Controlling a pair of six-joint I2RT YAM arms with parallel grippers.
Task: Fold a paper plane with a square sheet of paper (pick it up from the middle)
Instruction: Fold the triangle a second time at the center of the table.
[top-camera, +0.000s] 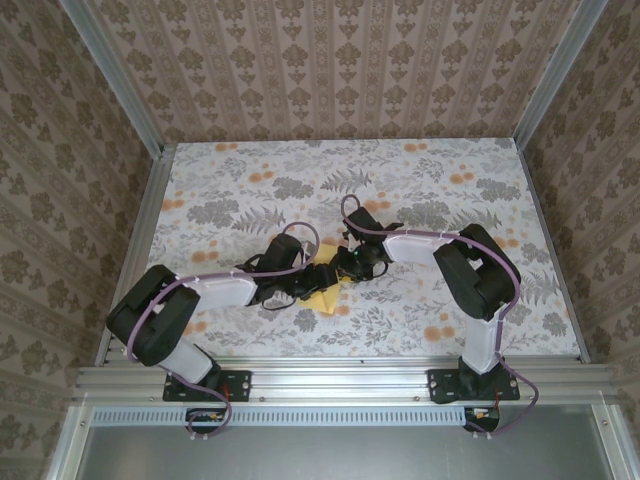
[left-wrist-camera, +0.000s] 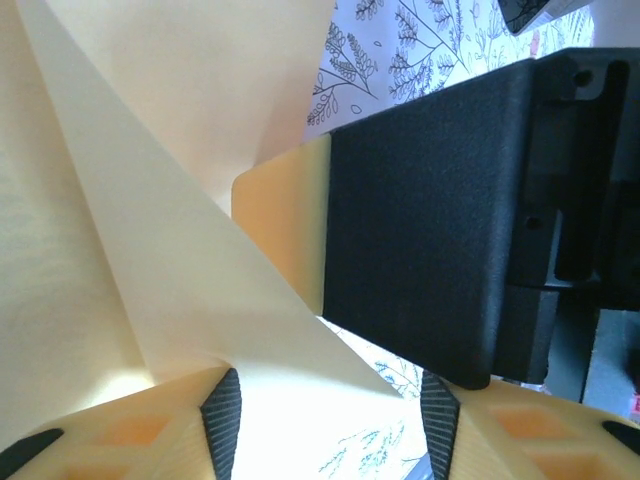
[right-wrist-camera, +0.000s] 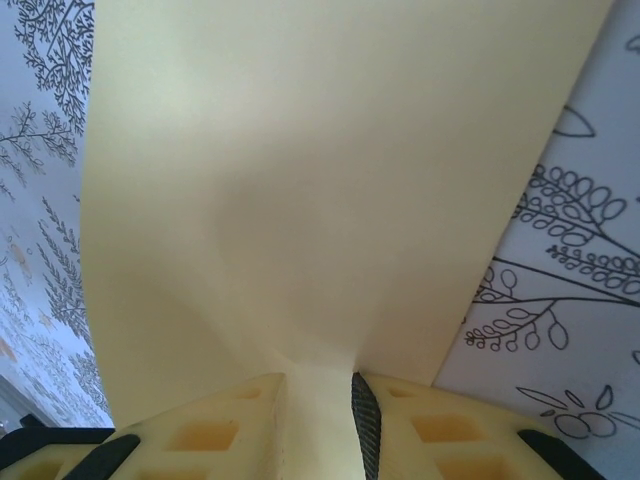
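Top cam: both arms reach in to the table (top-camera: 250, 190) centre, wrists nearly meeting. Sheet of paper (top-camera: 325, 297) lies beneath and between the two grippers, pale yellow, mostly hidden under the black hardware; only a patch beyond the grippers and a larger pointed one on the near side are clear. Left gripper (top-camera: 318, 277) comes in from the L side, right gripper (top-camera: 348, 270) from the R, close together over the sheet.

L wrist cam: left gripper (left-wrist-camera: 330, 400) has its fingers well apart, with a wide gap between the ribbed pads (left-wrist-camera: 222, 412). Paper runs through that gap, but neither pad is pressing on it. The sheet is partly folded: one long diagonal flap lies across the flatter layer, its edge running from upper L down to lower R. A finger of the right gripper (left-wrist-camera: 400, 230), black block with a cream tip, sits at the flap's edge; the tip touches or just overlaps the paper.

R wrist cam: right gripper (right-wrist-camera: 318, 390) has its fingers narrow, gap slim. Paper funnels down into that gap, and soft creases converge there. Looks pinched, though pad contact itself sits at the frame's bottom edge and is hard to see. The sheet spreads wide away from the fingers, with floral tabletop (right-wrist-camera: 560, 250) on both sides of it.
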